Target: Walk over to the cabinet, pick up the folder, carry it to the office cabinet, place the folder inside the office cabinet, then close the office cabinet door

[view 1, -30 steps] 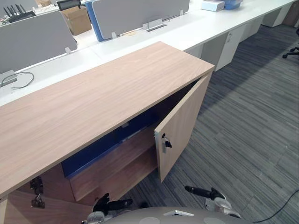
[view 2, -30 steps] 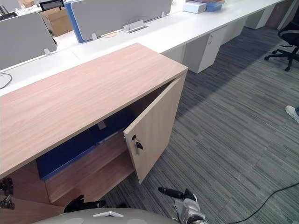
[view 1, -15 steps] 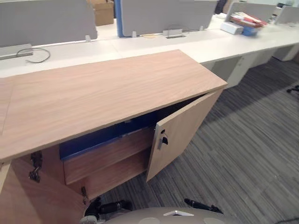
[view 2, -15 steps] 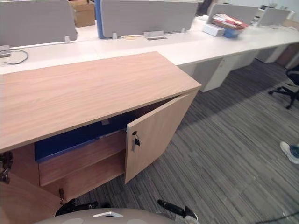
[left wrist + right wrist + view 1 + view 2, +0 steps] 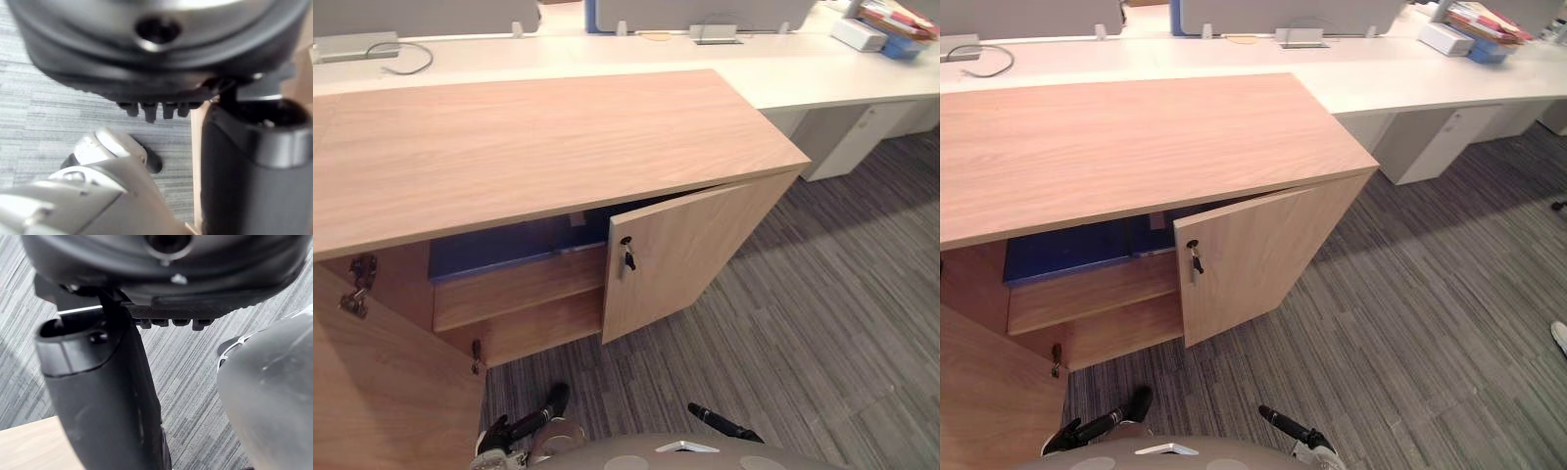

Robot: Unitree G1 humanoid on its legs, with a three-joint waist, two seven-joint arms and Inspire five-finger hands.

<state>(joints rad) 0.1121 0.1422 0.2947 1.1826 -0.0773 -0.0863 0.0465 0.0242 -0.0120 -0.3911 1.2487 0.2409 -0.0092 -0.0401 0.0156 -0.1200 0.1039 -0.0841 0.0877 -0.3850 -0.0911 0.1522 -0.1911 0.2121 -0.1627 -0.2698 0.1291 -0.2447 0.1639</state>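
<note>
A blue folder (image 5: 509, 245) lies flat on the upper shelf inside the wooden office cabinet (image 5: 548, 137). The cabinet's right door (image 5: 700, 255) stands partly open, with a key (image 5: 626, 257) in its lock. Its left door (image 5: 382, 382) is swung wide open towards me. My left hand (image 5: 524, 426) hangs low over the carpet in front of the cabinet, open and holding nothing. Lower right, my right hand (image 5: 720, 423) is also open and holds nothing. Both hands are well short of the doors.
Long white desks (image 5: 803, 78) with grey partitions run behind the cabinet; a cable (image 5: 396, 59) and a white box (image 5: 1445, 37) lie on them. Grey striped carpet (image 5: 842, 333) stretches to the right. A person's shoe (image 5: 1559, 336) shows at the right edge.
The whole picture has swung, so the camera moved: the cabinet front now faces me more squarely and the left door shows large. Both hands stay low.
</note>
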